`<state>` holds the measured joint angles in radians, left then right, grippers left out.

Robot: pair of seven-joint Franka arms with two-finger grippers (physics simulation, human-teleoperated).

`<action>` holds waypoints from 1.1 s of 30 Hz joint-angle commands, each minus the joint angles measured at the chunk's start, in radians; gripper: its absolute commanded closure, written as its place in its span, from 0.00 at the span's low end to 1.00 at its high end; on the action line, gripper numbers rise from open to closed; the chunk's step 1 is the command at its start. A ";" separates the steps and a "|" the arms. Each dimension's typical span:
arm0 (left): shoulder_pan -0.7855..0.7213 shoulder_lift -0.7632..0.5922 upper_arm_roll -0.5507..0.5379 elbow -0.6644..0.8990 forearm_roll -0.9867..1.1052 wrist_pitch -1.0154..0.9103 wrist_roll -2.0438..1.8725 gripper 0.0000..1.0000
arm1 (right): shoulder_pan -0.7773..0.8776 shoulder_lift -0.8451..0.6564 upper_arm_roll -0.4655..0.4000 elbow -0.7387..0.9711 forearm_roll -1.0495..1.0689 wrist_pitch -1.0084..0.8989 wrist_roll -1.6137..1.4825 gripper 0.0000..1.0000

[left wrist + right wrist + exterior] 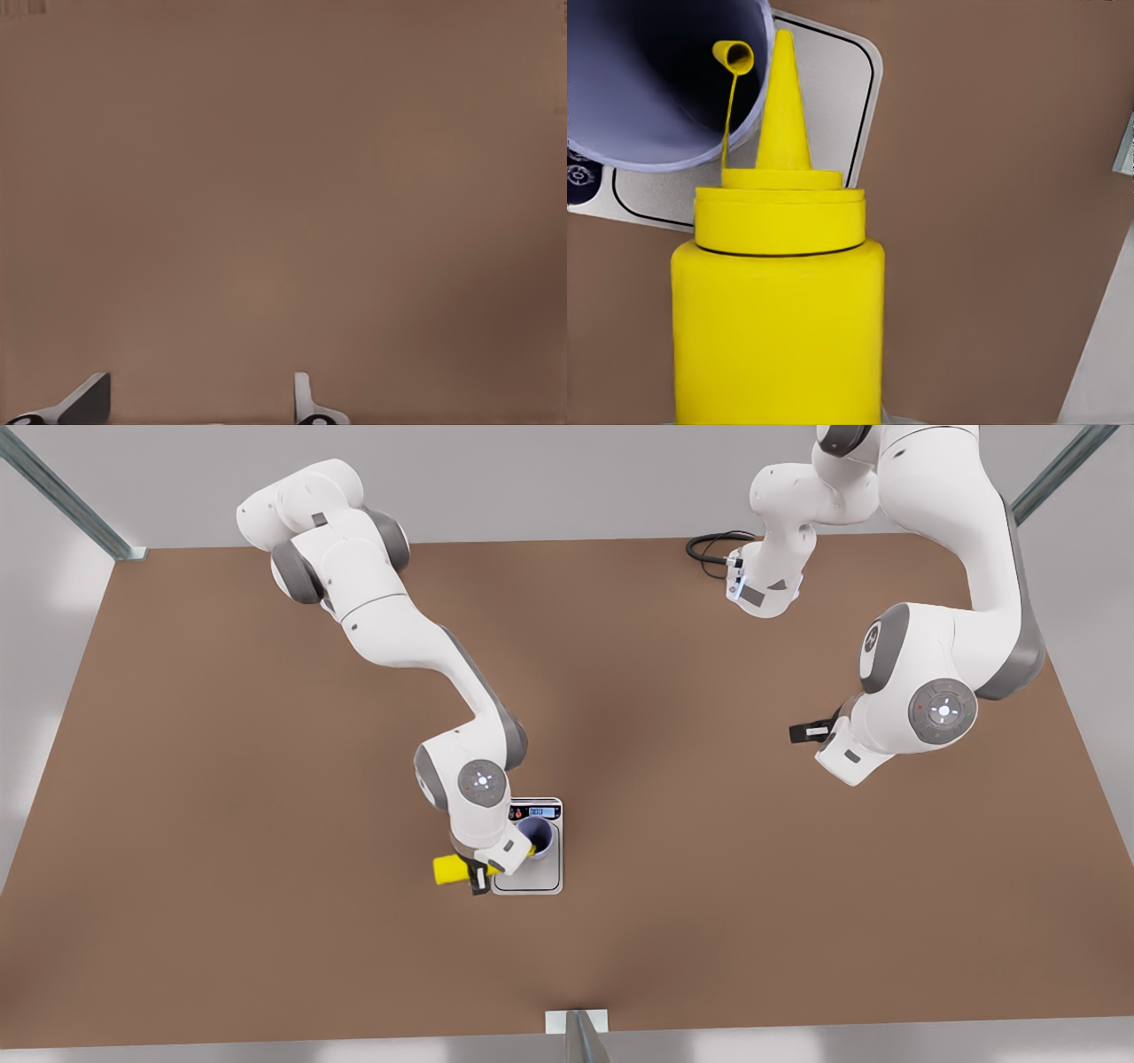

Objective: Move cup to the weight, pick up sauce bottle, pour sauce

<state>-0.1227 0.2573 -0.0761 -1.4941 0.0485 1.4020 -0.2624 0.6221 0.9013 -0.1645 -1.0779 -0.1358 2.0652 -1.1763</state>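
Pouring step: my right gripper (479,875) pinches the sauce bottle (778,310), nozzle tipped over the cup (656,80) on the weight (542,872). Next, I'd judge, tilt back upright. My left gripper (199,403) waits spread, well apart.

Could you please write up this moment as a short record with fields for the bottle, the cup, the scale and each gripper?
sauce bottle: yellow, tipped on its side, nozzle pointing at the cup
cup: lavender-blue, standing upright on the scale
scale: silver, display lit, lying on the brown table
right gripper: shut on the sauce bottle, at the scale's edge on the front view's left
left gripper: open, holding nothing, waiting over bare table on the front view's right
stage: cup placed, bottle lifted and tilted for pouring
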 commanded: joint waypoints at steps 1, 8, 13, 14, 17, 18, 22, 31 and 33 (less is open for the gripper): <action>0.000 -0.001 -0.001 0.002 0.001 0.000 0.074 0.00 | 0.001 -0.005 0.005 0.001 0.021 -0.016 0.241 0.51; -0.002 -0.001 -0.001 0.002 0.001 -0.001 0.071 0.00 | -0.058 -0.196 -0.012 0.004 0.150 -0.304 0.044 0.51; 0.000 -0.003 -0.001 0.015 0.002 -0.009 0.078 0.00 | -0.438 -0.179 -0.018 -0.091 0.802 -0.511 -0.299 0.51; 0.003 -0.001 -0.001 0.031 0.001 -0.050 0.077 0.00 | -0.485 -0.116 -0.018 -0.091 0.965 -0.566 -0.394 0.51; -0.008 -0.003 -0.004 0.038 -0.001 -0.054 0.071 0.00 | -0.536 -0.059 -0.018 -0.123 1.185 -0.705 -0.669 0.51; -0.006 -0.001 -0.004 0.038 -0.001 -0.054 0.071 0.00 | -0.541 -0.056 -0.018 -0.154 1.223 -0.715 -0.761 0.51; -0.005 -0.001 -0.004 0.037 0.001 -0.054 0.074 0.00 | -0.547 -0.055 -0.018 -0.296 1.285 -0.715 -1.020 0.51; -0.005 0.002 -0.004 0.037 -0.001 -0.055 0.068 0.00 | -0.558 0.059 -0.016 -0.335 1.493 -0.714 -1.425 0.50; -0.005 0.004 -0.004 0.037 -0.001 -0.055 0.066 0.00 | -0.558 0.091 -0.016 -0.326 1.513 -0.712 -1.471 0.50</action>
<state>-0.1271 0.2614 -0.0796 -1.4576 0.0471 1.3503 -0.2036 0.0639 0.9835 -0.1814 -1.4070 1.3274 1.3679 -1.9612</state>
